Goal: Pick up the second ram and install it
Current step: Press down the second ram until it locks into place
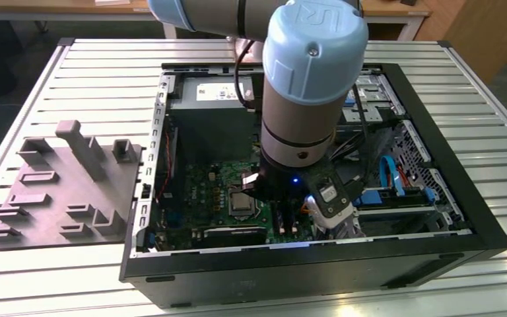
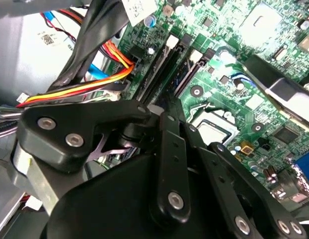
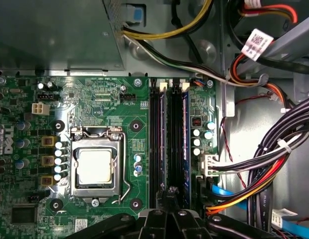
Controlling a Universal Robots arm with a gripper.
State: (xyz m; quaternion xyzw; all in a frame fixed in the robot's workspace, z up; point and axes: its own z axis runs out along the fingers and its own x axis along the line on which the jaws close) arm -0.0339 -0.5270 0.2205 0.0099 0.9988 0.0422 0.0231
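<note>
A grey moulded tray [image 1: 60,188] lies on the slatted table [image 1: 103,72] at the exterior view's left, beside the open computer case [image 1: 324,264]. Over the green motherboard [image 3: 99,104], the robot arm [image 1: 311,86] reaches down into the case. In the first wrist view, a dark-blue memory stick [image 3: 185,144] stands seated in a slot just beside two long black slots [image 3: 160,144], the gripper [image 3: 170,211] hanging above their near end. Its fingers are shut, with nothing between them. Bundled cables [image 3: 264,164] run alongside, right.
</note>
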